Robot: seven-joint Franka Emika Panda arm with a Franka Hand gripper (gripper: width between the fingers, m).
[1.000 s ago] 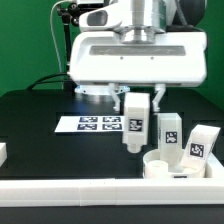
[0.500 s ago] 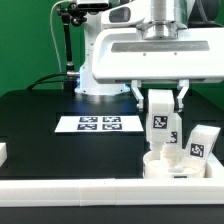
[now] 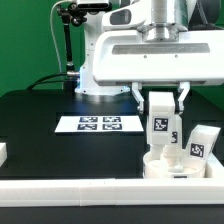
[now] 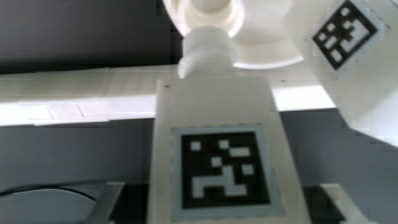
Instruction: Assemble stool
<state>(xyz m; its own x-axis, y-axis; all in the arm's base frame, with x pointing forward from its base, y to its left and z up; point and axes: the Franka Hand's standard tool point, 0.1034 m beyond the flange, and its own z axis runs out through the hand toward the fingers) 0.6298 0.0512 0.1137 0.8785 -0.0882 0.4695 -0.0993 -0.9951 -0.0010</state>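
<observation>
My gripper (image 3: 158,100) is shut on a white leg block (image 3: 159,122) with a square marker tag, held upright just above the round white seat (image 3: 172,167) at the front, on the exterior view's right. In the wrist view the held leg (image 4: 219,140) fills the middle, its narrow end pointing down at the seat (image 4: 267,40). Another leg block (image 3: 201,143) stands in the seat, at its right side, and one more (image 3: 174,127) shows partly behind the held leg. A tagged leg (image 4: 350,40) also shows in the wrist view.
The marker board (image 3: 98,124) lies flat on the black table to the exterior view's left of the gripper. A long white rail (image 3: 100,193) runs along the front edge. A white block end (image 3: 3,152) sits at the far left. The robot base (image 3: 100,70) stands behind.
Over the second the gripper carried the leg toward the exterior view's right, from beside the marker board to above the seat. In the last half second it has hardly moved.
</observation>
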